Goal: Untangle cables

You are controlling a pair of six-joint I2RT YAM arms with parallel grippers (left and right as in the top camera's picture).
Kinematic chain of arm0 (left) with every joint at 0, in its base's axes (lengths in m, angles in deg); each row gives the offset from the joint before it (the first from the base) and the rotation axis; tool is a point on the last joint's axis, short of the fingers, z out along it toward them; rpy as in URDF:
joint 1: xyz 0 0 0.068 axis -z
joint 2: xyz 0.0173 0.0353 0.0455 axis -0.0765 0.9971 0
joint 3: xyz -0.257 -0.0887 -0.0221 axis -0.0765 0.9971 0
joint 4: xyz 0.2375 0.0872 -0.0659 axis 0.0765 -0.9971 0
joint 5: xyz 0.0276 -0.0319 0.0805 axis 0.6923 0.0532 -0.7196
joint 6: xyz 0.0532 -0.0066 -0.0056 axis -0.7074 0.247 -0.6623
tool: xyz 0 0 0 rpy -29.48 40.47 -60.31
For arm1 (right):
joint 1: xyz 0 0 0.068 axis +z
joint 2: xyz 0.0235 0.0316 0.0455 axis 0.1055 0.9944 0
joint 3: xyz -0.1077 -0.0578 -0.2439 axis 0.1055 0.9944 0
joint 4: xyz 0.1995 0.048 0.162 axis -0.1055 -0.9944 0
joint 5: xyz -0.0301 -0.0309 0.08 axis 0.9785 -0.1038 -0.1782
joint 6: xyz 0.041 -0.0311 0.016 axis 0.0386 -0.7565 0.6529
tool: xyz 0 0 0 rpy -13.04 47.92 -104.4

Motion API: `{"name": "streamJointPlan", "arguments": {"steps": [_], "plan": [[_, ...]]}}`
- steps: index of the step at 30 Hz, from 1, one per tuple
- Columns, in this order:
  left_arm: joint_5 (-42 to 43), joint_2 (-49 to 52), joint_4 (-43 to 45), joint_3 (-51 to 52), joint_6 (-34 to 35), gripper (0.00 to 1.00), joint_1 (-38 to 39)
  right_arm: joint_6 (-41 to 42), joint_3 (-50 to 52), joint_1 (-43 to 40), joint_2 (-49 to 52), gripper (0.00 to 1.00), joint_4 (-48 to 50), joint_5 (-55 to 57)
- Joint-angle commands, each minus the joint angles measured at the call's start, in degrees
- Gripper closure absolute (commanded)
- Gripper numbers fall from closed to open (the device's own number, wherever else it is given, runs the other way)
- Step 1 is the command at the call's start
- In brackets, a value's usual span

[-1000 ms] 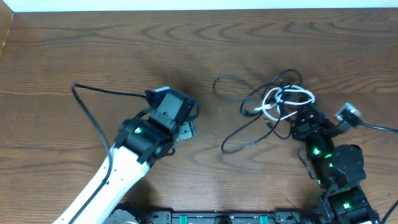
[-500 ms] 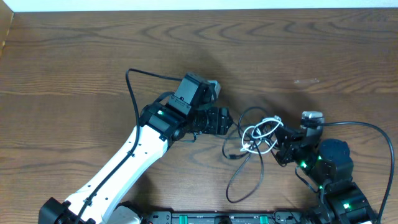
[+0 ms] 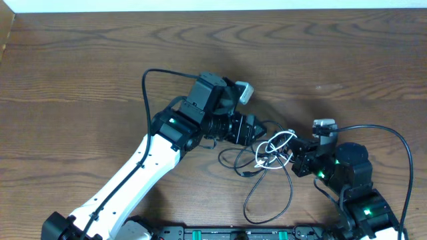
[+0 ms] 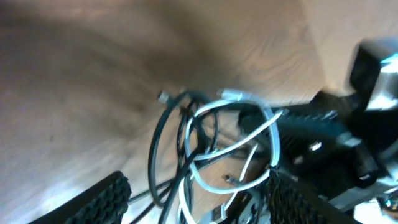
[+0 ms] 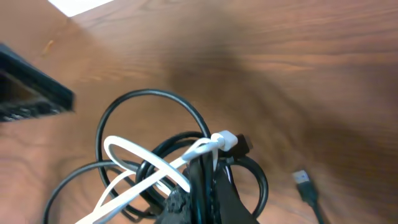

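The cables (image 3: 272, 152) are a small tangle of black loops and one white cord (image 3: 279, 140) at the table's front centre. My right gripper (image 3: 298, 159) is shut on the tangle's right side; in the right wrist view its fingers (image 5: 208, 177) pinch black strands, with the white cord (image 5: 146, 160) looping off to the left. My left gripper (image 3: 260, 133) stands open at the tangle's upper left. In the left wrist view the cables (image 4: 205, 143) hang between its spread fingers (image 4: 102, 199), the white cord (image 4: 273, 140) near the right one.
A long black loop (image 3: 270, 200) trails from the tangle toward the front edge, and another (image 3: 232, 158) spreads left. A loose USB plug (image 5: 305, 182) lies on the wood right of my right gripper. The left arm's own thick cable (image 3: 150, 93) arches behind it.
The left arm swung from the left to the centre and reached the tangle. The right gripper dragged the cables forward and leftward, staying shut on them.
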Motion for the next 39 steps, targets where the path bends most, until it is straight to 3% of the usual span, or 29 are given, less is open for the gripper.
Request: {"name": "streamJointPlan", "arguments": {"steps": [1,5,7,11,13,14,20,25,30,39], "plan": [[-4.2,0.5,-2.7,-0.1,-3.2,0.27,-0.2,-0.8,-0.7,0.1,-0.2,0.99,2.1,-7.5],[-5.3,2.0,-3.6,-0.1,-2.4,0.28,-0.1,-0.8,-0.7,0.1,-0.2,0.99,5.0,-12.3],[-5.3,3.0,-2.7,-0.1,-1.5,0.33,0.1,-0.8,-0.7,0.1,-0.2,0.99,6.0,-14.4],[-5.3,5.8,-0.5,-0.1,-1.1,0.64,1.0,-0.8,-0.7,0.1,-0.2,0.99,6.9,-19.9],[-5.3,7.5,0.2,-0.1,-1.1,0.9,1.5,-0.8,-0.7,0.1,-0.2,0.99,6.9,-19.9],[-5.3,8.2,0.2,-0.1,-1.1,0.92,1.6,-0.8,-0.7,0.1,-0.2,0.99,6.8,-19.4],[-6.3,9.1,-1.0,-0.1,0.4,0.92,0.5,-0.8,-0.7,0.1,-0.2,0.99,6.8,-6.6],[-19.7,5.1,-7.4,-0.1,7.0,0.92,-4.6,-0.1,-0.7,0.0,-0.2,0.99,6.8,9.4],[-31.6,-0.9,-16.0,-0.1,15.2,0.92,-13.8,-0.1,-0.7,0.0,-0.2,0.99,6.0,17.7],[-32.3,-6.0,-23.5,-0.1,15.9,0.92,-28.0,-0.1,-0.7,0.0,-0.2,0.99,-1.1,29.4]]}}
